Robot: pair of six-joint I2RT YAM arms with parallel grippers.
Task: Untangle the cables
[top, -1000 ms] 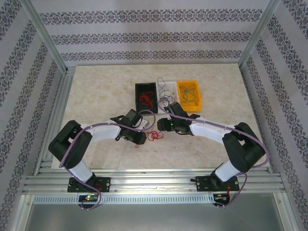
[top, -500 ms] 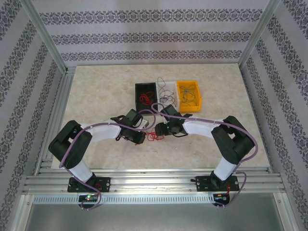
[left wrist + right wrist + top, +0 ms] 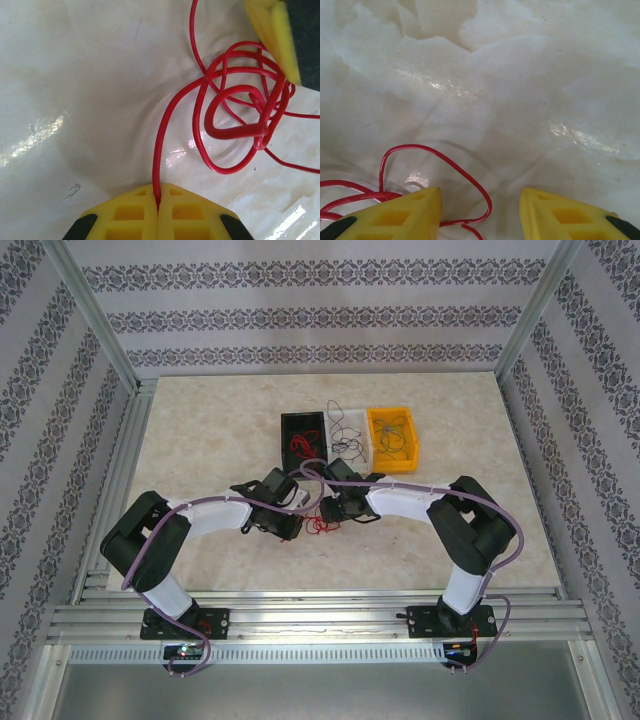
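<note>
Top view, arms: we see the left gripper and the right gripper meeting low over a pale marbled table, with thin curly red cables between them.
Top view, bins: a black bin, a clear bin and a yellow bin stand in a row behind.
Left wrist view: we find the left gripper pinched on one red strand, while the tangle lies ahead on the table.
Right wrist view: the right gripper has its jaws apart and holds nothing, and a red loop lies between its fingers.
</note>
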